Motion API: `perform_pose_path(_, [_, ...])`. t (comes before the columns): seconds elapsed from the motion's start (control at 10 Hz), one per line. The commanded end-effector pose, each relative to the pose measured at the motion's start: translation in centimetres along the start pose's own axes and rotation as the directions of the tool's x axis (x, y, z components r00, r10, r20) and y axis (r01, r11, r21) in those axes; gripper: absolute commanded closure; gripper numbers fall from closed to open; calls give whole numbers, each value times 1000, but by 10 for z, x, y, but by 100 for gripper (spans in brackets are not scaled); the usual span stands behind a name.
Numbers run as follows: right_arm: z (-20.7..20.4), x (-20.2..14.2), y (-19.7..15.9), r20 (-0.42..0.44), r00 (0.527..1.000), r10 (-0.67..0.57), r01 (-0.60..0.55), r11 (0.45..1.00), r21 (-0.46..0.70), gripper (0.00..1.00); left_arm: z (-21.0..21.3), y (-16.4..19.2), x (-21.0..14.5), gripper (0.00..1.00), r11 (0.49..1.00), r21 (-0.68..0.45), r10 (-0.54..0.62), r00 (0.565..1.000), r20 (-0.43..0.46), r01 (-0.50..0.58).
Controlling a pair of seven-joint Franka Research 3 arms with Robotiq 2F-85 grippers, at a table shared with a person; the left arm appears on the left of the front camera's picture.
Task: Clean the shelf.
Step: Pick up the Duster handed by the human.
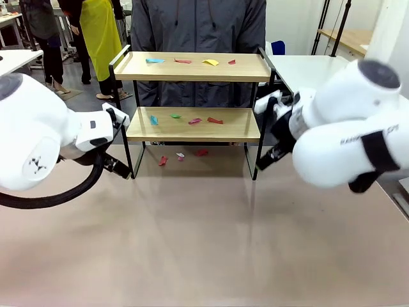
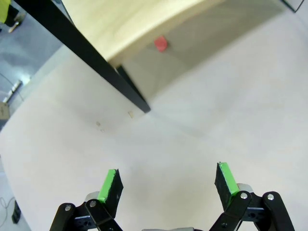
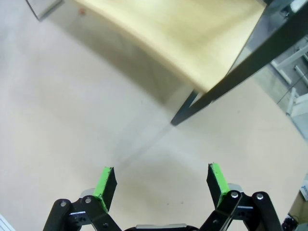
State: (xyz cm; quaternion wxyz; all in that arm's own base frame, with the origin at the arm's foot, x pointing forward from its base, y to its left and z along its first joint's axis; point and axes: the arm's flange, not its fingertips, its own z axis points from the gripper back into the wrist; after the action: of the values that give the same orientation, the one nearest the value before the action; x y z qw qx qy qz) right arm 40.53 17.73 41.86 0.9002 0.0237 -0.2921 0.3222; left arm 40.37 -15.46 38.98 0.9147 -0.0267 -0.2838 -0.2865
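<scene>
The shelf (image 1: 236,131) is seen at the far middle of the table (image 1: 204,243), with a person (image 1: 198,25) in a grey jacket standing just behind it. A wide stretch of bare tabletop is left open in front of the shelf, between the two arms. Coloured paper scraps (image 1: 209,62) are spread on the top board and the lower board, and on the table under the lower board. That low gap is bounded at either end by the black legs.

The left gripper (image 2: 168,182) is held low over the table near the shelf's left front leg (image 2: 96,62), apart from it. Its jaws are spread wide; nothing is held between the green pads (image 2: 109,185) and nothing is touched. A red scrap (image 2: 160,43) is seen farther off, under the board's edge.

The right gripper (image 3: 160,180) is held likewise near the right front leg (image 3: 231,79), with clear tabletop between it and the leg's foot. It too is released wide, empty, and in contact with nothing.
</scene>
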Motion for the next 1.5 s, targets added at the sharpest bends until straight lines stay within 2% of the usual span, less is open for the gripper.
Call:
perform_pose_path(0.0, [48, 18, -35, 72, 997, 5, -9, 998, 56, 0, 45, 26, 10, 0, 994, -105, -40, 999, 37, 44])
perform_pose_path(0.1, [69, 20, -56, 116, 993, -15, 8, 998, 68, 0, 67, 44, 14, 0, 988, -133, -73, 996, 55, 80])
perform_pose_path(0.2, [82, 14, -77, 146, 989, -21, 7, 996, 93, 0, 82, 62, 12, 0, 966, -210, -139, 988, 65, 150])
perform_pose_path(0.4, [94, -2, -126, 222, 975, -24, -6, 991, 137, 0, 109, 106, -4, 0, 884, -348, -266, 948, 173, 312])
perform_pose_path(0.5, [93, -13, -156, 260, 964, -55, 10, 985, 173, 0, 119, 131, -15, 0, 839, -374, -319, 914, 248, 395])
perform_pose_path(0.6, [86, -26, -179, 274, 961, -36, -19, 981, 194, 0, 118, 152, -26, 0, 777, -390, -388, 864, 320, 493])
perform_pose_path(0.7, [79, -38, -197, 297, 953, -53, 4, 987, 163, 0, 112, 177, -31, 0, 763, -393, -395, 851, 346, 513])
perform_pose_path(0.8, [71, -49, -208, 332, 942, -59, -7, 981, 192, 0, 104, 195, -35, 0, 747, -417, -373, 845, 382, 518])
perform_pose_path(0.9, [59, -58, -219, 356, 933, -46, -26, 981, 194, 0, 95, 206, -42, 0, 720, -417, -386, 819, 424, 555])
perform_pose_path(1.0, [46, -63, -229, 396, 917, -49, -32, 980, 194, 0, 89, 208, -45, 0, 735, -364, -393, 797, 459, 572])
perform_pose_path(1.1, [84, -65, -205, 301, 951, -67, 19, 987, 158, 0, 116, 192, -52, 0, 754, -382, -388, 832, 398, 534])
perform_pose_path(1.4, [84, -65, -205, 301, 951, -67, 19, 987, 158, 0, 116, 192, -52, 0, 754, -382, -388, 832, 398, 534])
